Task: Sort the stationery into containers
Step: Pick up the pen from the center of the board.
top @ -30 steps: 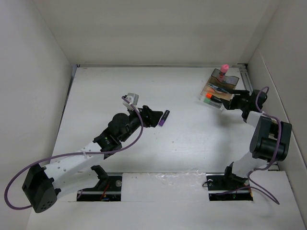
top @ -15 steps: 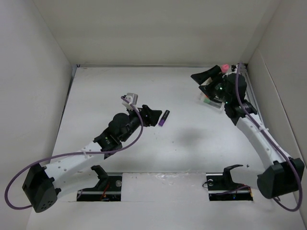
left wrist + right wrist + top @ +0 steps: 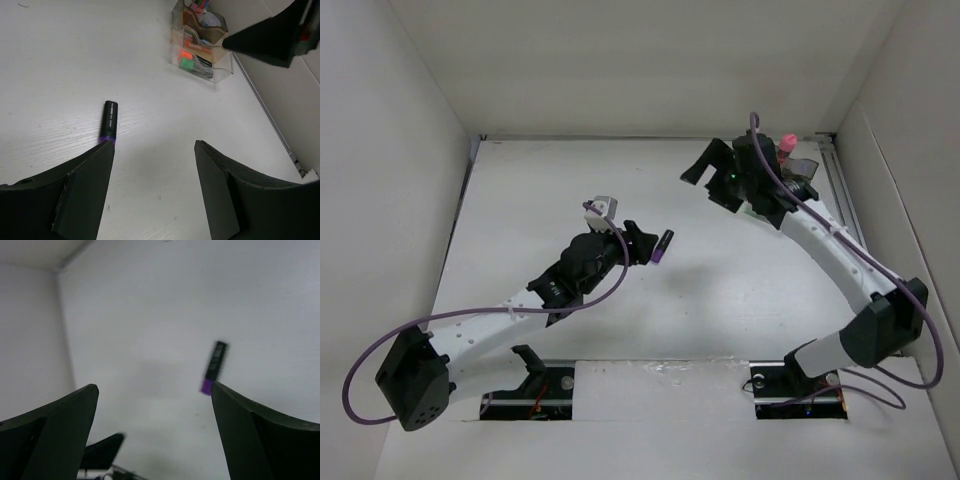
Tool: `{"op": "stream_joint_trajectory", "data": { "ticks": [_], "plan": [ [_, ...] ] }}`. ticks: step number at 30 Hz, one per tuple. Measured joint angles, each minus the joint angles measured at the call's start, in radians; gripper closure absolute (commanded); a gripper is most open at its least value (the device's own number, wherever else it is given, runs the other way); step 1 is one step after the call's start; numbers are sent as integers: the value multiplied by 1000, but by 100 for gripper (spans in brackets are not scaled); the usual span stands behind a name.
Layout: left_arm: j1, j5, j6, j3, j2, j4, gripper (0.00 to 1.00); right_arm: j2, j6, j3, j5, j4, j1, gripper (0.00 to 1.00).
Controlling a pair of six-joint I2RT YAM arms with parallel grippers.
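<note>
Two grippers stand open and empty. Left gripper [image 3: 642,243] hovers at frame centre, just beside a short black purple-tipped marker [image 3: 664,246] lying on the white surface [image 3: 540,190]. Right gripper [image 3: 706,181] hangs beside the translucent smoky-brown plastic organiser [image 3: 806,170], upper right.

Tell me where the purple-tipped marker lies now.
The marker lies on the table near the middle of the top view, just ahead of the left fingers.

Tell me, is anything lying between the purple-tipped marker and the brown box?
No. In the left wrist view, only bare white table lies between the purple-tipped marker and the organiser.
</note>
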Motion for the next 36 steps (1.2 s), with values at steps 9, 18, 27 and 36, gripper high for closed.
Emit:
{"op": "stream_joint_trajectory", "data": {
  "ticks": [9,18,27,36],
  "plan": [
    [0,-63,9,0,2,-10,40,-195,21,-207,-156,304,16,46],
    [0,-181,9,0,-84,-66,42,121,27,-87,96,195,262,100],
    [5,-242,8,0,-171,-73,42,450,117,69,379,31,364,51],
    [5,-247,0,-4,-226,-83,42,547,187,138,481,-95,369,41]
  ]
}}
